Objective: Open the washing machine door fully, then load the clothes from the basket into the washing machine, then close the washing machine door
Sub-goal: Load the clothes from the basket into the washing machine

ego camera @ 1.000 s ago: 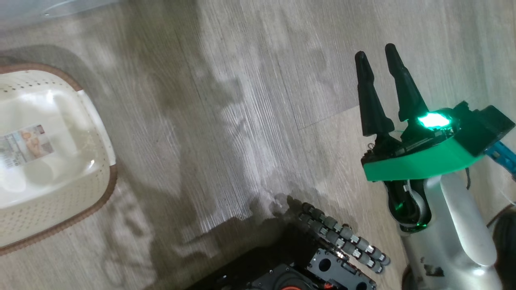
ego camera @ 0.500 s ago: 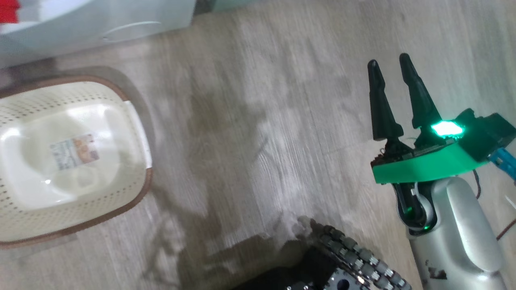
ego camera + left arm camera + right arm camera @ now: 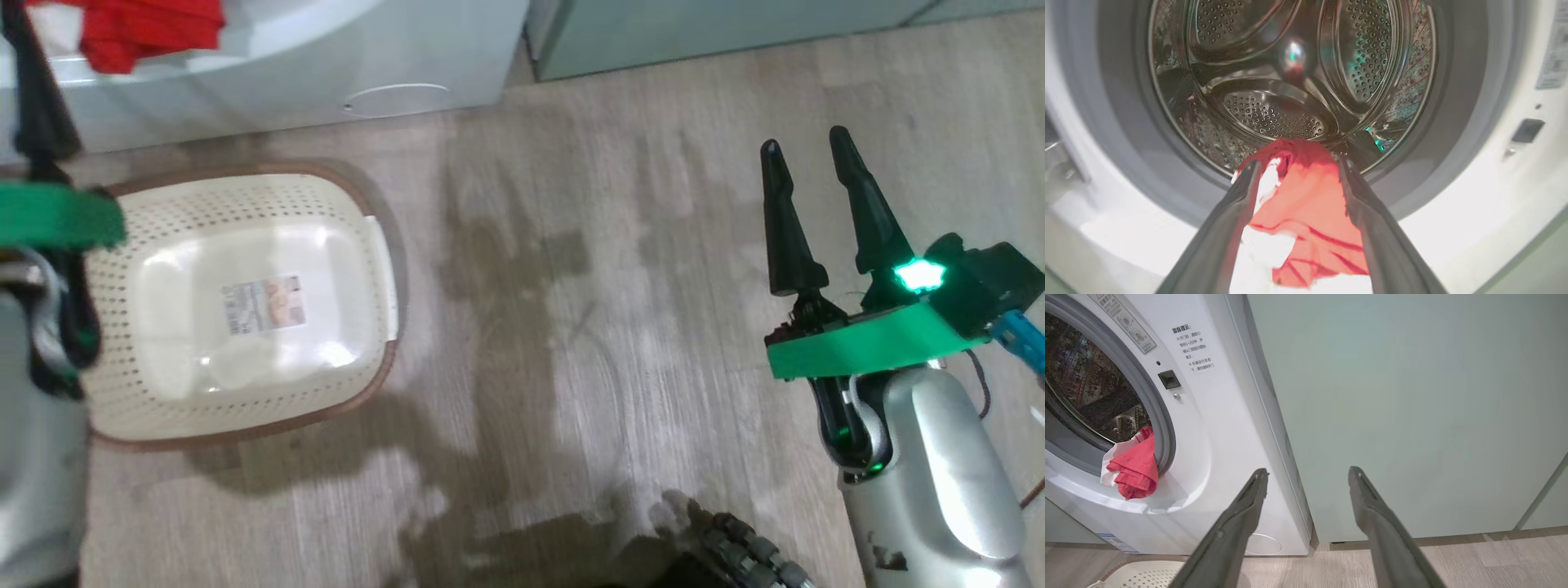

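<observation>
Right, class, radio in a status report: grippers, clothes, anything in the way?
Left gripper open astride the clothes; right gripper open, empty. Clothes draped over the seal of the washing machine, hanging out. Basket empty. Hanging cloth may block closing.

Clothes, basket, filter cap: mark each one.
clothes (image 3: 1137,469): right wrist view, middle of the red fabric.
basket (image 3: 245,200): head view, perforated far wall.
filter cap (image 3: 1265,544): right wrist view, centre of the round cap.

On my right gripper (image 3: 804,140) I see two long black tapered fingers (image 3: 788,237), a green wrist plate (image 3: 857,347) with a glowing light (image 3: 918,275), a silver forearm (image 3: 939,474) and a blue cable (image 3: 1019,331).
</observation>
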Motion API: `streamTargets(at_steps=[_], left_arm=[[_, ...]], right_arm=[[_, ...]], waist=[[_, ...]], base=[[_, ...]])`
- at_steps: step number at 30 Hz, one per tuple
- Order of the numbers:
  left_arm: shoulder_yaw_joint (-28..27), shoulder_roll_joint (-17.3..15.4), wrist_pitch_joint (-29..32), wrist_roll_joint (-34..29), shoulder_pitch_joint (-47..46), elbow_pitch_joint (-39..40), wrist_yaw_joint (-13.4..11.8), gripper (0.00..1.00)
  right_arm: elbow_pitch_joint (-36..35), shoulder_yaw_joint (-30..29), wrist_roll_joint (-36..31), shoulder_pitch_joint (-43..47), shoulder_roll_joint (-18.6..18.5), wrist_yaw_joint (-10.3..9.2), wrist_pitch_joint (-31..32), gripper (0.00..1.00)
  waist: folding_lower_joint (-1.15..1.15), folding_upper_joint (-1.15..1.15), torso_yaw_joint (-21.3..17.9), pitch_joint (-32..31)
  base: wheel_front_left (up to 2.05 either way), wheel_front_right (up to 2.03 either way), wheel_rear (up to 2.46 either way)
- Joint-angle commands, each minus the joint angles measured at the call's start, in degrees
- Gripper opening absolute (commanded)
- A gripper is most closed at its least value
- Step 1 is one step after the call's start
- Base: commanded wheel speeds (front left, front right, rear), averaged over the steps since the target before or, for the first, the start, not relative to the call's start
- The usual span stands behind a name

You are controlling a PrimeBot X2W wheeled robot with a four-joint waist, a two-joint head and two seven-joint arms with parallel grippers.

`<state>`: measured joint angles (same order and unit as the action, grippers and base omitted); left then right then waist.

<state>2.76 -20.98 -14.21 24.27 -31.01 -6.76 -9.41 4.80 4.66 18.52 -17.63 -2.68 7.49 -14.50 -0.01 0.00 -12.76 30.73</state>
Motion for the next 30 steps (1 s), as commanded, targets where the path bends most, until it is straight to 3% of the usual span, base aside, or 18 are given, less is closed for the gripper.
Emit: streamTargets(at_steps=[1, 14, 30], left_arm=[[-2.0, -1.1, -0.5, -0.3, 0.9, 3.0, -0.6, 1.0], [0.5, 5.7, -0.8, -2.0, 15.9, 7.4, -2.0, 1.0], [1.7, 6.2, -0.7, -3.2, 22.0, 8.0, -1.8, 1.0]], right_arm=[[-1.3, 0.7, -0.6, 1.4, -0.2, 0.0, -0.5, 1.0], [1.9, -0.1, -3.2, 2.4, -0.2, 0.0, 0.3, 1.0], [2.6, 0.2, -3.8, 4.1, -0.2, 0.0, 1.8, 1.0]], waist=[[0.01, 0.0, 1.6, -1.3], [0.01, 0.0, 5.2, -7.2], [0.01, 0.0, 6.8, -10.4]], base=[[0.0, 0.0, 0.0], [0.0, 0.0, 0.0], [0.0, 0.0, 0.0]])
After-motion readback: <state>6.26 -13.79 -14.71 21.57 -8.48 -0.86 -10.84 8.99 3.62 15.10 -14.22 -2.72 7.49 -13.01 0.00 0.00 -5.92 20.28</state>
